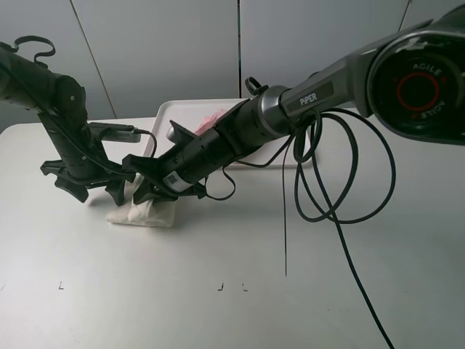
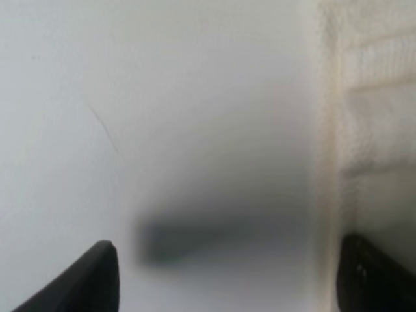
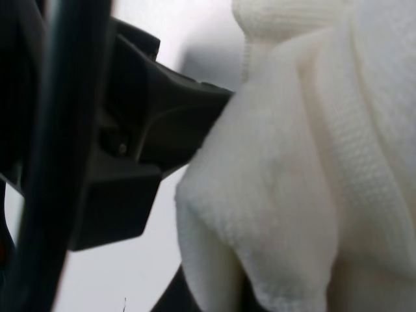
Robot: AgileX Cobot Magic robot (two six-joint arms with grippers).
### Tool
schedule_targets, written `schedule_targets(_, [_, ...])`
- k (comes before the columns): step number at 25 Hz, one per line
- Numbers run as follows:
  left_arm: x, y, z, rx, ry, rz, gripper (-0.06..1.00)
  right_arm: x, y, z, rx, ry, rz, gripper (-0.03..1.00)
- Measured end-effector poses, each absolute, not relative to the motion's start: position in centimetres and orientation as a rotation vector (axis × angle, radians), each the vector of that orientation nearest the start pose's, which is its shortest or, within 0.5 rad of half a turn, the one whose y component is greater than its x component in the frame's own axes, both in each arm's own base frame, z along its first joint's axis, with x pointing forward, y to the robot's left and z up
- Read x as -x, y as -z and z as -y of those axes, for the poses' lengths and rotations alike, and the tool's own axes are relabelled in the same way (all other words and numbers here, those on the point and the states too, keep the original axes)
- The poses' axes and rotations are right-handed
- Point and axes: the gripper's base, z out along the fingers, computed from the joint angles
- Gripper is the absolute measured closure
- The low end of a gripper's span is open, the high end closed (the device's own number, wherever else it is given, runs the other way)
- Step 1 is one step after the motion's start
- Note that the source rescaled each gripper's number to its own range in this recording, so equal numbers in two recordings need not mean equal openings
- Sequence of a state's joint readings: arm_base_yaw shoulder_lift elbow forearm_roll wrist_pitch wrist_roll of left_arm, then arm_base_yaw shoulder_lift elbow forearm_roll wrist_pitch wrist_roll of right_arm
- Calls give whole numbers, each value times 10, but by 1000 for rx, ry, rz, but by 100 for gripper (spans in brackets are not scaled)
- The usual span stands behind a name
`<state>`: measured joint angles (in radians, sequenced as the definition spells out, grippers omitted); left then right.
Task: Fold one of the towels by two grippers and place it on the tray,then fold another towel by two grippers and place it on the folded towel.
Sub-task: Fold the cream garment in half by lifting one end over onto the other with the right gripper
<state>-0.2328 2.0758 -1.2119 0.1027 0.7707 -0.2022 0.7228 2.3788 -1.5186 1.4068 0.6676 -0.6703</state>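
Second fold in hand: right pincer (image 1: 156,190) clamps the bunched cream-white terry towel (image 1: 145,213) on the tabletop (image 1: 232,291), left pincer (image 1: 87,183) gapes beside it, having let go.

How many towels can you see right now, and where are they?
2. The cream-white towel sits bunched on the table beneath both grippers; the pink towel lies on the tray, mostly hidden behind the right arm.
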Motion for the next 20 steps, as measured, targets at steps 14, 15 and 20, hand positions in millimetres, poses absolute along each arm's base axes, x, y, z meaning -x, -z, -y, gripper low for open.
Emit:
schedule_targets(14, [-369,-118,84,-165,-48,-3118,7,-316,-74,-354,355,-1331,-2734,93])
schedule_targets(15, [-372,-122,85,-162,-43,-3108,7,-316,-74,-354,358,-1329,-2735,93])
schedule_targets(20, [-387,-158,89,-164,-13,-3014,7,-316,-74,-353,369,-1320,-2736,93])
